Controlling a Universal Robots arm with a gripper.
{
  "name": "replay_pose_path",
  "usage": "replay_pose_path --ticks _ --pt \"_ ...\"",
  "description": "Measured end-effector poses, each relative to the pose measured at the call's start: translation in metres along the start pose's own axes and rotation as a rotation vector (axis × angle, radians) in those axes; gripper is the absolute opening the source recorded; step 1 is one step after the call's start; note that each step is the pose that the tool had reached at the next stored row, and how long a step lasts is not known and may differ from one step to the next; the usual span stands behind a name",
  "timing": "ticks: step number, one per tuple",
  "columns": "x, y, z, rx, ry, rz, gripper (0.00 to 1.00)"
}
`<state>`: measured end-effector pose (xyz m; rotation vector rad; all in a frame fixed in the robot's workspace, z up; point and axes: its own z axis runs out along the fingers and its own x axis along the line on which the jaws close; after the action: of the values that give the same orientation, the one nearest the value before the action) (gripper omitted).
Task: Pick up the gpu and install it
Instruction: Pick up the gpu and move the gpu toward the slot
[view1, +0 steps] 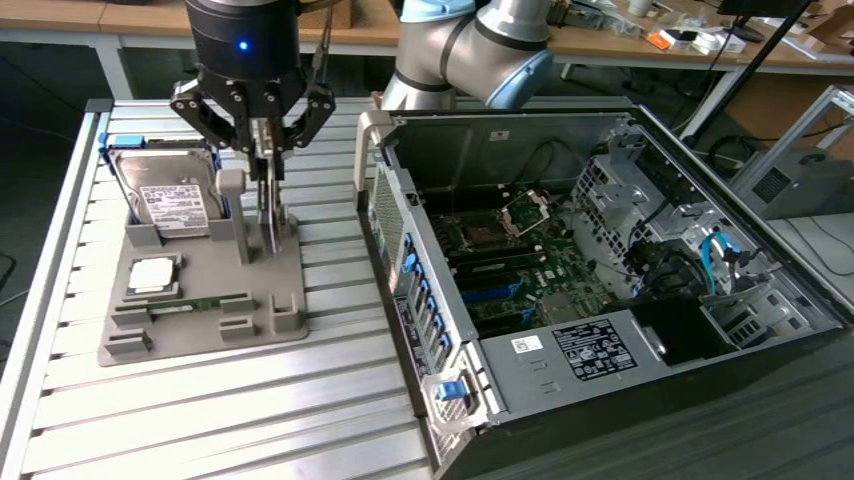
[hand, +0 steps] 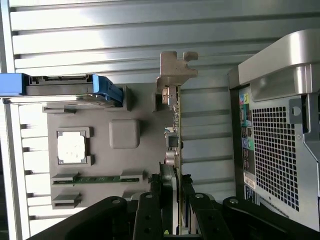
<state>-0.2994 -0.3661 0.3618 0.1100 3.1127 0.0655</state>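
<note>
Starting at the exterior view's left, the silver hard drive (view1: 171, 197) (hand: 65, 86) leans upright in the grey holder tray (view1: 274, 318) (hand: 125, 107), at about eight o'clock from my gripper (view1: 268, 160) (hand: 173, 184). Nearer the camera, at seven o'clock, a square processor chip (view1: 154, 275) (hand: 72, 148) lies flat in its pocket. The narrow green memory stick (view1: 200, 303) (hand: 95, 178) lies in a slot just this side of it.

A grey post (view1: 235, 210) of the tray rises just beside my fingers, at nine o'clock from the gpu (view1: 275, 215) (hand: 176, 125). The gpu stands on edge at the tray's right side, directly at six o'clock under me. My jaws are clamped on its upper edge, one finger against each face. Seen from my wrist, its silver bracket (hand: 176, 70) sticks out at the end away from my fingers.

At three o'clock the open computer case (view1: 400, 230) (hand: 275, 150) lies on the slatted table (view1: 200, 420). Its near wall stands between the gpu and the motherboard (view1: 521, 275).
</note>
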Motion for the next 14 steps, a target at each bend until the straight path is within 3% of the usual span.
replay_pose_path --ticks 14 --pt "0.000 0.0007 -0.0168 0.0001 0.0001 0.000 0.27"
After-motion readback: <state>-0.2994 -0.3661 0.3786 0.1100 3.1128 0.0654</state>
